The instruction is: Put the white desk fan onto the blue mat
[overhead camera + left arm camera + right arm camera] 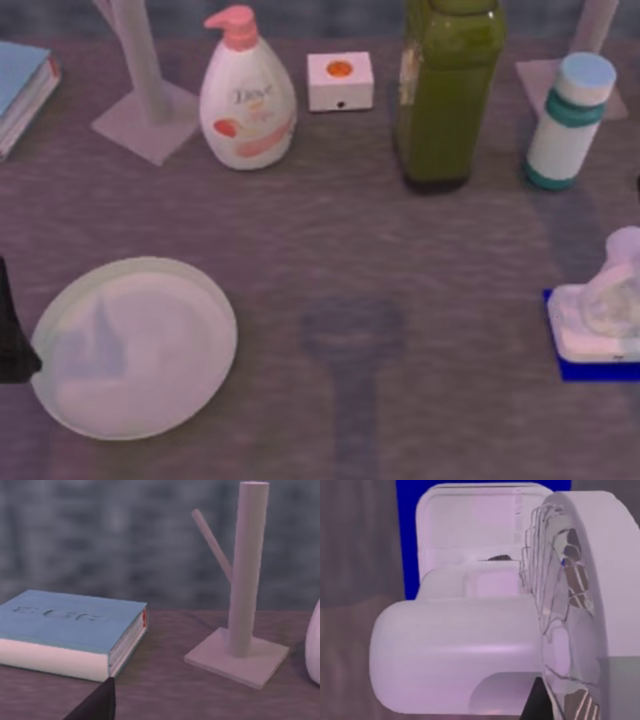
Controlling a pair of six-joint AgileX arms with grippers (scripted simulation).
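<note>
On blue mat (578,368): white desk fan (605,305), upright.

Plate (135,348), pump bottle (247,95), green bottle (448,90), book (70,630).

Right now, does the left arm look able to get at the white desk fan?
Probably not. The white desk fan stands on the blue mat at the table's far right edge, while the left arm sits at the far left beside the plate; the whole table lies between.
</note>
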